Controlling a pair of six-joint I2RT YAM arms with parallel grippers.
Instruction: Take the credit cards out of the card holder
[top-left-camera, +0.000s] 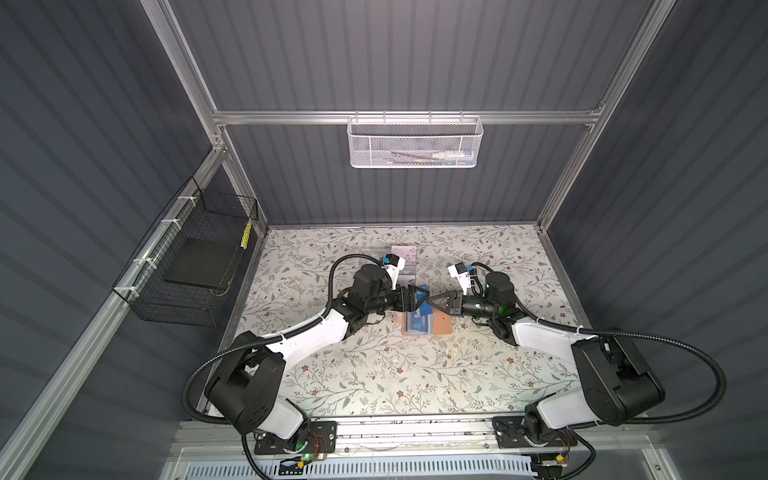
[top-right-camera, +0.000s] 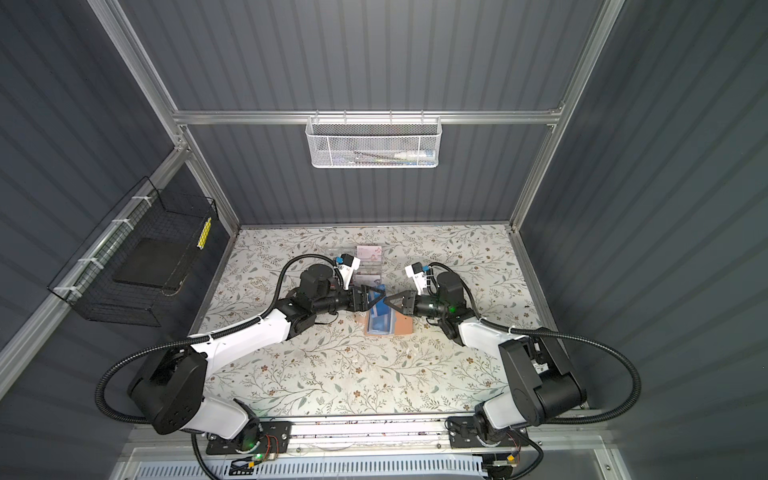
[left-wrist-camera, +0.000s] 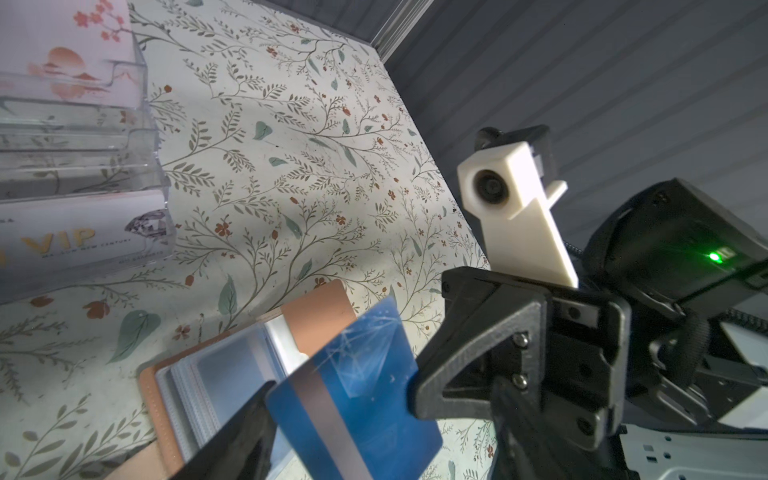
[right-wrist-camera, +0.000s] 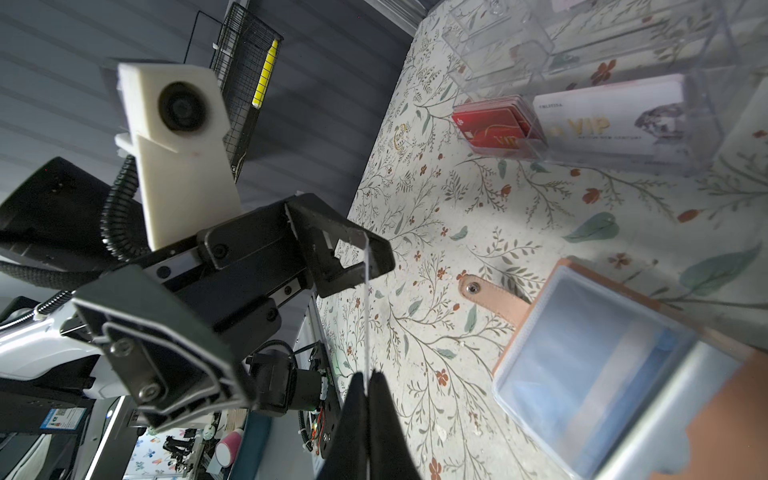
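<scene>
On the left wall a black wire basket (top-left-camera: 187, 266) holds a dark slab, and what that slab is cannot be told. The left tool (top-left-camera: 420, 298) is over the middle of the tabletop (top-left-camera: 374, 374). Its jaws are spread wide and grip nothing, one on each side of the blue card (left-wrist-camera: 357, 395). In the right wrist view the card's edge seems to meet one finger, but contact is hard to judge. In both top views the left arm's wrist camera hides part of the clear acrylic box (left-wrist-camera: 145, 124) on its far side. The red cards (right-wrist-camera: 494, 124) and a white VIP card (right-wrist-camera: 602, 120) inside the box are blurred behind its walls. The blue card hangs in the air, pinched at one edge by the clenched right tool (right-wrist-camera: 368, 386). Just near of both tools the card holder (top-left-camera: 442, 326) lies open on the tabletop, partly covered by them from above. A second blue card (top-left-camera: 417, 326) shows dimly through its sleeve page.
</scene>
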